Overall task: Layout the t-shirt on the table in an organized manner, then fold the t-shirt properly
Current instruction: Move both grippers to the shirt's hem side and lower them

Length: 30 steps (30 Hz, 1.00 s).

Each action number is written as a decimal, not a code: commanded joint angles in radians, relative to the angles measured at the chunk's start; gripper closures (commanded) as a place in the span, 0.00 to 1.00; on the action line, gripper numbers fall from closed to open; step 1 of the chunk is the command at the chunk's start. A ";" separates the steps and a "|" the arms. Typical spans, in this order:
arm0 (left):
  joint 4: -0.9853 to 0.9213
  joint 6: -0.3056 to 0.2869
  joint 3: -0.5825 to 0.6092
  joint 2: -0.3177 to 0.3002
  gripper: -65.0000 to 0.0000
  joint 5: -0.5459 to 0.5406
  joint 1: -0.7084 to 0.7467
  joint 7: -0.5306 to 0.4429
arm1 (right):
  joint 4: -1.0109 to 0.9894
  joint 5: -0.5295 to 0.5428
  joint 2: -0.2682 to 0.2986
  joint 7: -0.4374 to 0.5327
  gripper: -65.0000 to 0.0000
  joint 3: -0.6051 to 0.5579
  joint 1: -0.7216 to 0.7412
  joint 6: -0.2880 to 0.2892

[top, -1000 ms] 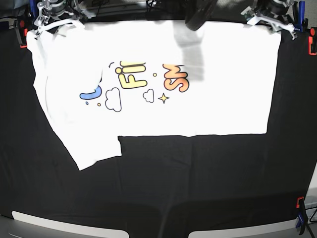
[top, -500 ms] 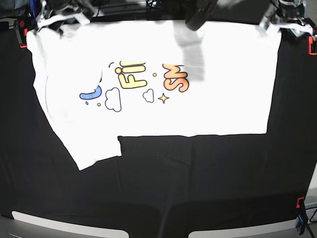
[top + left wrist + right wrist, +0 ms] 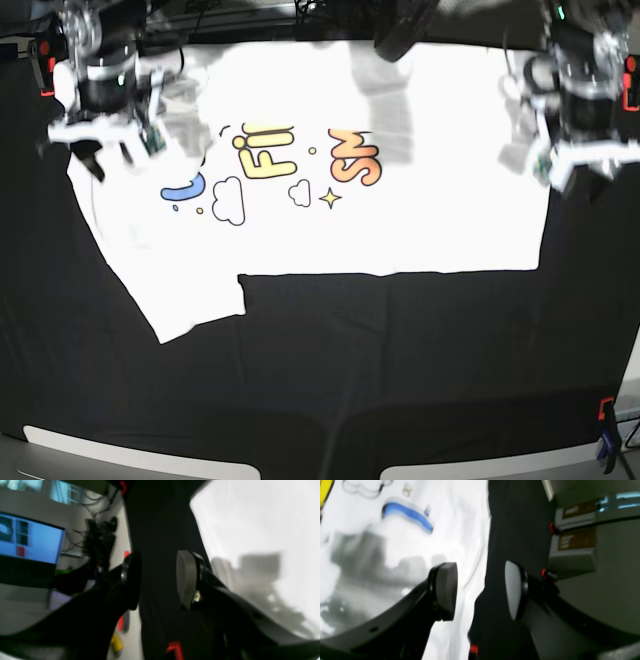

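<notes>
The left claw [image 3: 157,580] hangs with its jaws apart and nothing between them, over the black table [image 3: 160,525], with the edge of the white t-shirt [image 3: 262,530] just beside it. The right claw [image 3: 481,590] is likewise spread and empty, straddling the shirt's edge, one finger [image 3: 446,590] over the cloth and the other over the table.

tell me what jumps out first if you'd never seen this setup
A big white t-shirt spread print-up over the far half of the black table, yellow and orange lettering near its middle. Then the two grippers, open and empty: the right gripper above the shirt's left edge, the left gripper above its right edge.
</notes>
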 commanded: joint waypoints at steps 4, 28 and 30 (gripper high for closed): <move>0.014 0.010 -0.006 -0.011 0.66 -0.138 -0.181 -0.051 | 0.017 -0.022 0.013 0.008 0.54 0.005 0.105 -0.010; -1.235 -0.579 -0.006 0.105 0.66 -1.181 -0.984 -0.096 | 0.017 -0.023 0.007 -0.014 0.54 0.005 0.223 -0.008; -1.320 -0.663 -0.006 0.105 0.66 -1.230 -1.012 -0.100 | 0.017 -0.023 0.006 -0.014 0.54 0.005 0.224 -0.007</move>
